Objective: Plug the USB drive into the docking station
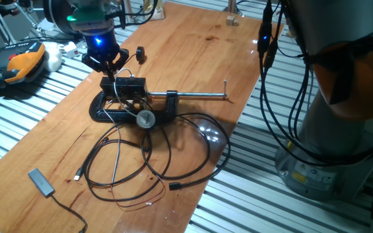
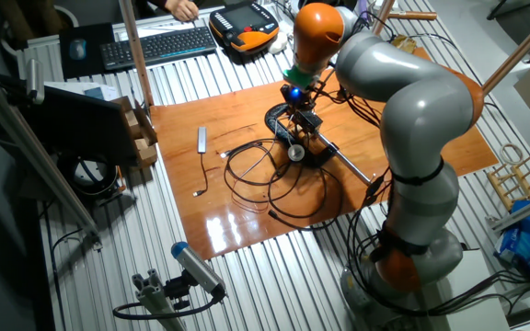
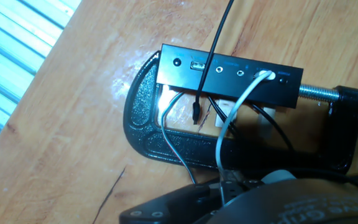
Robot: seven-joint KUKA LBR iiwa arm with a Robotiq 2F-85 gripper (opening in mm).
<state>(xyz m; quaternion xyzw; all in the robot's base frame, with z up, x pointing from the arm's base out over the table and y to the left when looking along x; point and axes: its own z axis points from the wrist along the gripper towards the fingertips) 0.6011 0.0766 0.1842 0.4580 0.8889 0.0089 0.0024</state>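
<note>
The arm reaches down steeply, its fingers (image 1: 113, 64) pointing at the table, shut together.

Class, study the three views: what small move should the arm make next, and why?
Probably shift the end effector sideways toward the small silver stick with a cable on the wood well away from it, which looks like the USB drive. The docking station, held in the clamp, shows an empty USB port, and the hand view shows no drive held, so inserting seems premature.

Glossy wooden board (image 1: 193, 58) over ribbed metal table (image 2: 99, 248), keyboard (image 2: 159, 43) behind.
</note>
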